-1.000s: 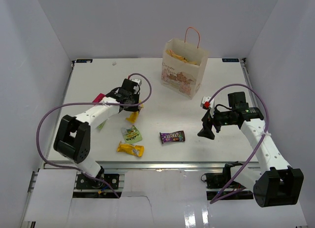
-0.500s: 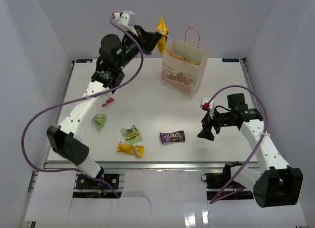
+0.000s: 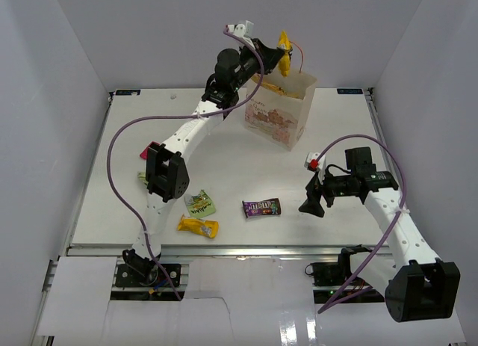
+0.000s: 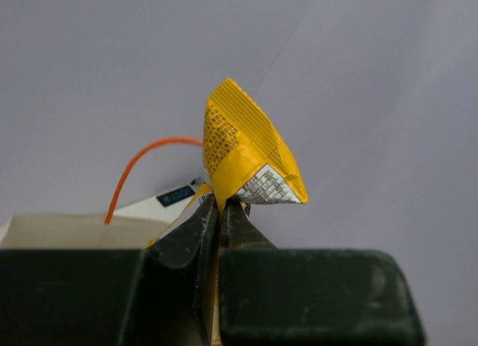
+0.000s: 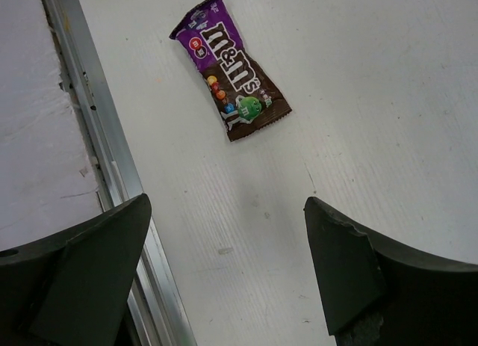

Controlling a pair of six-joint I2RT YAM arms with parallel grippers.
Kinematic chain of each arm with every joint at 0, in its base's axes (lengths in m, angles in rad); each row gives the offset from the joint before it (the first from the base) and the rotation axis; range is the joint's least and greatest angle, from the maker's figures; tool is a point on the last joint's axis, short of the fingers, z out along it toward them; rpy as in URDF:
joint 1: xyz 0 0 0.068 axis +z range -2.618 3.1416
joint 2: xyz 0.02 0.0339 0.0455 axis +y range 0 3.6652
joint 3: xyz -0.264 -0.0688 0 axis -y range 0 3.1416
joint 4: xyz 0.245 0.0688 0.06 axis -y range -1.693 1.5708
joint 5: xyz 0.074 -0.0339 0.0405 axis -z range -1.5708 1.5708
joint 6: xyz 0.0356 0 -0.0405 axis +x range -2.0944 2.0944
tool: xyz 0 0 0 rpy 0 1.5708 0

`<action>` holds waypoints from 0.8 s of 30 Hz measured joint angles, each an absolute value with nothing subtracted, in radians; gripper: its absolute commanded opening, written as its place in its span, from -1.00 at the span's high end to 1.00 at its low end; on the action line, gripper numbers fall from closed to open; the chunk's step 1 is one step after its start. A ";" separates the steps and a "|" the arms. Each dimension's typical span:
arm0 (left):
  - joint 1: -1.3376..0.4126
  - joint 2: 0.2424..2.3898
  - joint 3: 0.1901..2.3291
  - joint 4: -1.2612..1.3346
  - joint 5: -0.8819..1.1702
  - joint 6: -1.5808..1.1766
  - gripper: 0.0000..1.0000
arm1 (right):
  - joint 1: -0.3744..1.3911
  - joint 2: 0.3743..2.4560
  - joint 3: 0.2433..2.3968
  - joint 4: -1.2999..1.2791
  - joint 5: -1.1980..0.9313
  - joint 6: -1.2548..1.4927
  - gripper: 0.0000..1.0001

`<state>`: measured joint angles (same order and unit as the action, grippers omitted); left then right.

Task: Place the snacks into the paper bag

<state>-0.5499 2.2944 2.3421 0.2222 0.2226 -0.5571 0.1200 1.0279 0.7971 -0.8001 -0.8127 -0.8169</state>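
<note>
**Yellow bar held over the paper bag**

The paper bag (image 3: 280, 116) stands upright at the far side of the table (image 3: 246, 163), with one orange cord handle (image 3: 301, 59) rising from its rim. Directly above the bag's open mouth hangs a yellow wrapped bar (image 3: 283, 41), pinched by the left gripper (image 3: 278, 54). In the left wrist view the jaws are clenched on the wrapper, and the bag's cream rim shows below.

Nearer the arm bases than the bag and well apart from it, a dark purple candy bar (image 3: 261, 208) lies flat on the table. To the near left of the bag lie a green packet (image 3: 200, 204) and, just beside it, a second yellow bar (image 3: 198, 226). A red-pink packet (image 3: 150, 148) sits left of the bag, partly hidden by the left arm.

To the near right of the bag, the right gripper (image 3: 311, 204) hangs low over the table with its fingers spread wide and nothing between them, the candy bar close by.
</note>
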 measured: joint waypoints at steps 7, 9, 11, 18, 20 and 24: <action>-0.562 2.315 2.274 0.210 0.202 -0.574 0.43 | 0.120 1.005 0.762 -0.778 -0.810 -0.808 -0.78; -0.563 2.311 2.265 0.216 0.198 -0.572 0.18 | 0.120 1.005 0.758 -0.776 -0.810 -0.802 -0.78; -0.564 2.309 2.264 0.220 0.191 -0.574 -0.11 | 0.120 1.006 0.756 -0.775 -0.810 -0.796 -0.78; -0.567 2.304 2.264 0.233 0.174 -0.583 -0.54 | 0.127 1.041 0.764 -0.786 -0.815 -0.820 -0.79; -0.567 2.298 2.264 0.230 0.170 -0.574 -0.54 | 0.144 1.065 0.785 -0.798 -0.817 -0.849 -0.79; -0.567 2.244 2.250 0.185 0.157 -0.505 -0.58 | 0.229 1.119 0.855 -0.807 -0.810 -0.894 -0.77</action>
<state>-0.5671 2.2444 2.2498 0.1848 0.1570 -0.5049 0.2295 1.1194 0.8555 -0.8074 -0.8104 -0.8940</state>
